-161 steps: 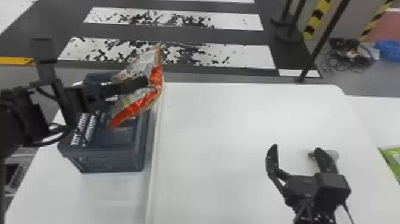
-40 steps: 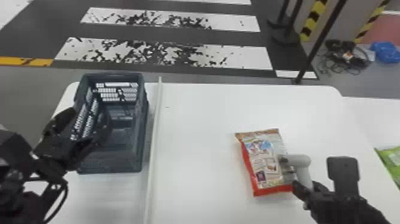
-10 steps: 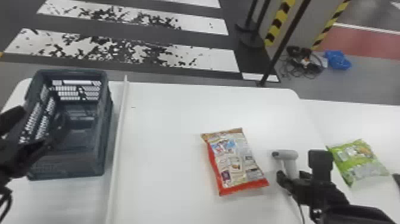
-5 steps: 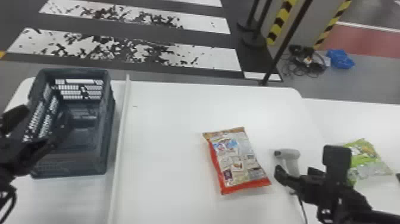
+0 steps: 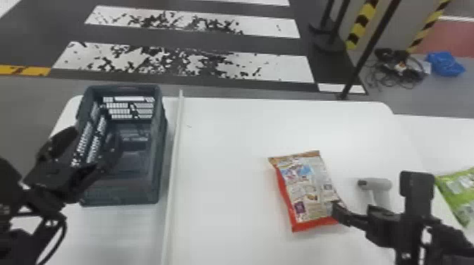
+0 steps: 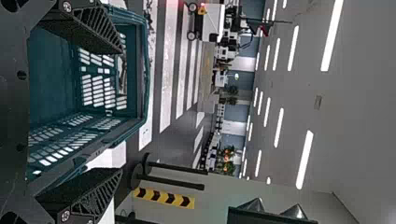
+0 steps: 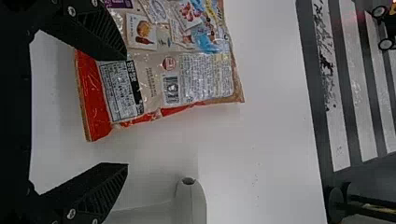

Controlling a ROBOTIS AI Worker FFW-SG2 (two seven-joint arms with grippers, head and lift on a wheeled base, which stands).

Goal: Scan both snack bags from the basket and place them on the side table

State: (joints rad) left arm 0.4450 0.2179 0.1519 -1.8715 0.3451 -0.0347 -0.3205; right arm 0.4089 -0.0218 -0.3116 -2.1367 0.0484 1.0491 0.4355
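My right gripper (image 7: 126,110) stands with its jaws wide and empty, one finger over a corner of the red snack bag (image 5: 307,190), the other nearer the scanner (image 5: 381,184). The bag lies flat on the worktop (image 5: 225,158), barcode up; whether it is scanned I cannot tell. The green snack bag (image 5: 458,190) is on the side table (image 5: 437,130), so I judge this one is next to be gripped. I should centre over its edge, go low and close softly, since slick film may slide or crumple, then lift clear of the scanner. My left gripper (image 6: 122,111) hangs at the basket (image 5: 160,158), jaws spread, holding nothing
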